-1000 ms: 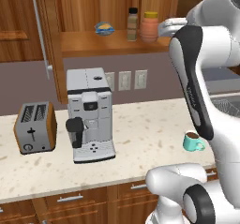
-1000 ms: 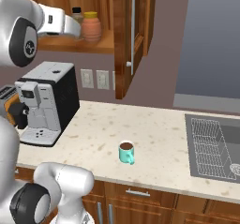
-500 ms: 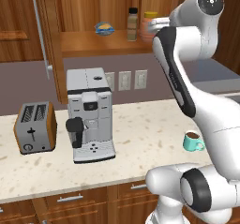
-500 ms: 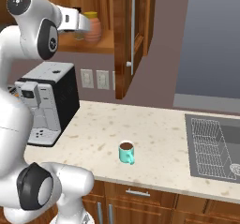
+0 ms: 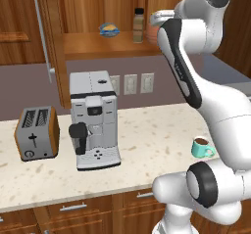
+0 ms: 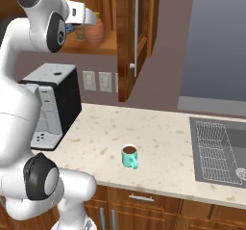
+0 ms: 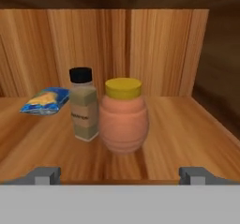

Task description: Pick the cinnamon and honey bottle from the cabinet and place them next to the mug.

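Observation:
The honey bottle (image 7: 124, 116), a squat orange jar with a yellow lid, stands on the shelf of the wooden cabinet (image 7: 187, 129), straight ahead of my gripper (image 7: 120, 175). The cinnamon (image 7: 83, 105), slim with a black cap, stands just to its left, close beside it. Both fingertips (image 7: 44, 175) are spread wide with nothing between them, short of the jar. From the right, the gripper (image 6: 90, 19) sits at the shelf front beside the honey bottle (image 6: 95, 31). The cinnamon (image 5: 139, 25) also stands out on the shelf. The teal mug (image 6: 129, 156) of dark liquid stands on the counter below.
A blue snack bag (image 7: 46, 100) lies on the shelf left of the cinnamon. The cabinet door (image 6: 137, 36) with its silver bar handle hangs open on the right. A coffee machine (image 5: 93, 120) and a toaster (image 5: 37, 140) stand on the counter; a sink (image 6: 221, 149) lies at far right.
My arm has risen and its hand has drawn closer to the shelf front, toward the honey bottle. The jaws have stayed wide. The bottles and mug have not moved.

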You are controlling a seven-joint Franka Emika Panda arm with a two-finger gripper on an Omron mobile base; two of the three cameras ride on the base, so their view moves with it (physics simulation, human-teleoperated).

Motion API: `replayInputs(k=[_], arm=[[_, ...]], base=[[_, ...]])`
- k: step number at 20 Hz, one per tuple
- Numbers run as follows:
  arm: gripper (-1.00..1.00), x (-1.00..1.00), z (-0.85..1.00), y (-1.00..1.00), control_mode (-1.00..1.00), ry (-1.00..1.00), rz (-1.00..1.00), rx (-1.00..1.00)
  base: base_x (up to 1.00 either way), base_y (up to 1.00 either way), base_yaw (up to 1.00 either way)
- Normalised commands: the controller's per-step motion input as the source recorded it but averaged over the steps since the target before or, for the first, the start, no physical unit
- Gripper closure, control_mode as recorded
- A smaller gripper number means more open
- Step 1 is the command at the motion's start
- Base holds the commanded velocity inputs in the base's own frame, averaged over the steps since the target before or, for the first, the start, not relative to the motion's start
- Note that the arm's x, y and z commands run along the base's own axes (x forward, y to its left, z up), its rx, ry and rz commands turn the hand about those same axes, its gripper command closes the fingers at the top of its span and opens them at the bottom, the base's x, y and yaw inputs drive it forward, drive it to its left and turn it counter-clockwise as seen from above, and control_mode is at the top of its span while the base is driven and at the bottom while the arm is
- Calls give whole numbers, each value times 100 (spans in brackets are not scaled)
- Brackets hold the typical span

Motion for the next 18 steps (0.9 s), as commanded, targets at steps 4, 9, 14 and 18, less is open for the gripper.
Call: replayInputs(k=[4, 9, 14, 18], arm=[[-100, 3, 6, 0, -100, 12, 8, 0], [-100, 10, -12, 0, -100, 4, 5, 0], [-100, 26, -7, -4, -100, 0, 1, 0], [-100, 41, -4, -15, -100, 0, 0, 0]], base=[[0, 0, 0], [0, 0, 0], [0, 0, 0], [0, 0, 0]])
